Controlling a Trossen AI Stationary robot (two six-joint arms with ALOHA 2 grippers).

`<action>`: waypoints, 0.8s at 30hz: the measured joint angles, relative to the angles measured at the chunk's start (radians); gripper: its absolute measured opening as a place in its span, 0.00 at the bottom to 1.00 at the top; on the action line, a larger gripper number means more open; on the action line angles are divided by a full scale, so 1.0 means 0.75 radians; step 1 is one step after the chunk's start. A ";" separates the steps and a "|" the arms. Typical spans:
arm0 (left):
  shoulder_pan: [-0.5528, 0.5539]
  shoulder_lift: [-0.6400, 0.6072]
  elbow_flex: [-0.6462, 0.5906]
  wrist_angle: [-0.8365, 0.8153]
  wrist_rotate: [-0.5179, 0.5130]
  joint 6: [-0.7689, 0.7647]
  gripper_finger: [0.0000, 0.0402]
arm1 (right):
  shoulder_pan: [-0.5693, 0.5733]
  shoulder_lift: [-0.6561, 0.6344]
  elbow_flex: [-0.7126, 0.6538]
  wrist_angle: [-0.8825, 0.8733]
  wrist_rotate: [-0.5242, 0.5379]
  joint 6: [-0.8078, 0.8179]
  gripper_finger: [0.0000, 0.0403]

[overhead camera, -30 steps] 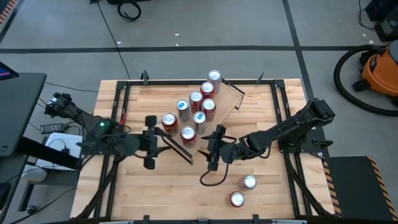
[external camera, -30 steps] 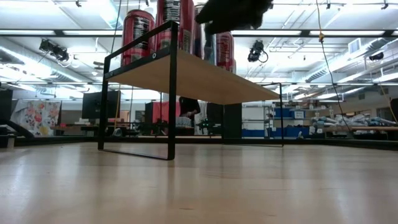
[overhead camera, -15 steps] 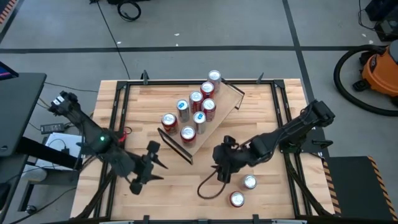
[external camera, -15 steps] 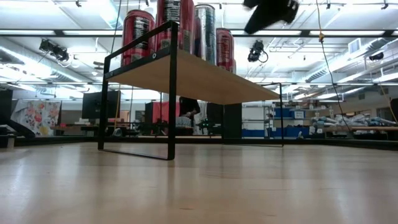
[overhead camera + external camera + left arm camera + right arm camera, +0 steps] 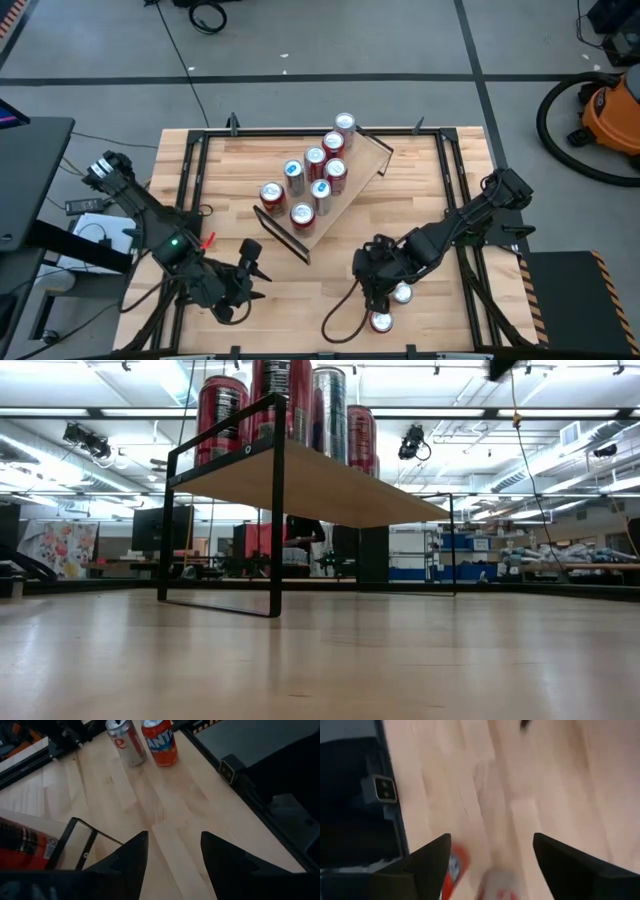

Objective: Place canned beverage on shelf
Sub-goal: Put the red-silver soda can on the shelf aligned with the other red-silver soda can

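Observation:
The shelf point(image 5: 322, 186) stands slantwise on the table's middle, with several red and silver cans point(image 5: 314, 157) upright on its plank; the low view shows it point(image 5: 310, 480) from the side. Two more cans stand on the table near the near right: a silver-topped one point(image 5: 402, 293) and a red one point(image 5: 381, 321). They also show in the left wrist view as a silver can point(image 5: 127, 742) and an orange can point(image 5: 160, 740). My right gripper point(image 5: 378, 296) is open and empty, just above and beside these two cans point(image 5: 457, 865). My left gripper point(image 5: 252, 270) is open and empty at the near left.
A black metal frame point(image 5: 470, 200) runs around the tabletop. A black cable point(image 5: 335, 300) loops out from my right gripper, above the table. Bare wood lies between the shelf and the near edge point(image 5: 300, 300).
My right gripper has drawn away from the cans on the shelf, toward the near right and the two cans on the table. My left gripper has moved from the shelf's near end toward the near left and turned. The shelf and its cans have stayed put.

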 joint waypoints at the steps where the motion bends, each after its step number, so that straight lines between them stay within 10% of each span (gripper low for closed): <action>1: -0.002 0.000 0.000 0.000 0.000 -0.007 0.48 | 0.004 0.000 0.000 -0.034 -0.029 0.055 0.75; 24: 0.005 -0.001 0.000 -0.036 0.000 -0.023 0.48 | 0.212 0.001 -0.218 -0.215 -0.096 1.055 0.85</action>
